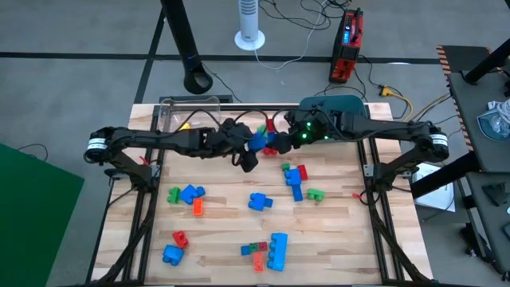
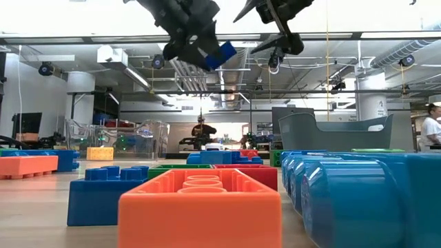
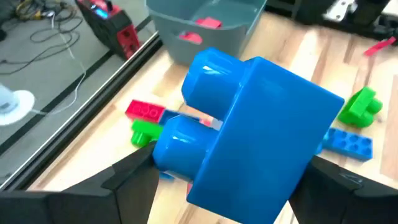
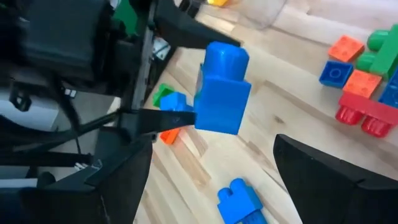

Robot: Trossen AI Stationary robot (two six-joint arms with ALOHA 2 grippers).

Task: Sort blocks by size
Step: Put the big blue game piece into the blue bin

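High view shows both arms meeting over the back middle of the desk (image 1: pixel 239 239), where the left gripper (image 1: pixel 253 145) has its jaws clamped on a chunky blue block (image 1: pixel 258 140) held up in the air, clear of the wood. The right gripper (image 1: pixel 296 137) hovers just beside it with its jaws apart and nothing between them. In the left wrist view the blue block (image 3: pixel 249 140) fills the frame between the two dark fingers (image 3: pixel 134 177), pinched from stud end to base, its two round studs pointing sideways toward the left finger; its long axis seems to run stud-to-base, tilted rather than level. It looks like hard, light, stiff plastic: smooth and a little slippery, so the flat faces are the safe place to grip, not the rounded studs. Beyond it sits the teal tub (image 3: pixel 208 28) with a couple of red pieces inside, probably the spot for this big block. A clear box (image 1: pixel 190 112) stands at the back left, and other blocks (image 1: pixel 185 195) lie scattered over the desk.
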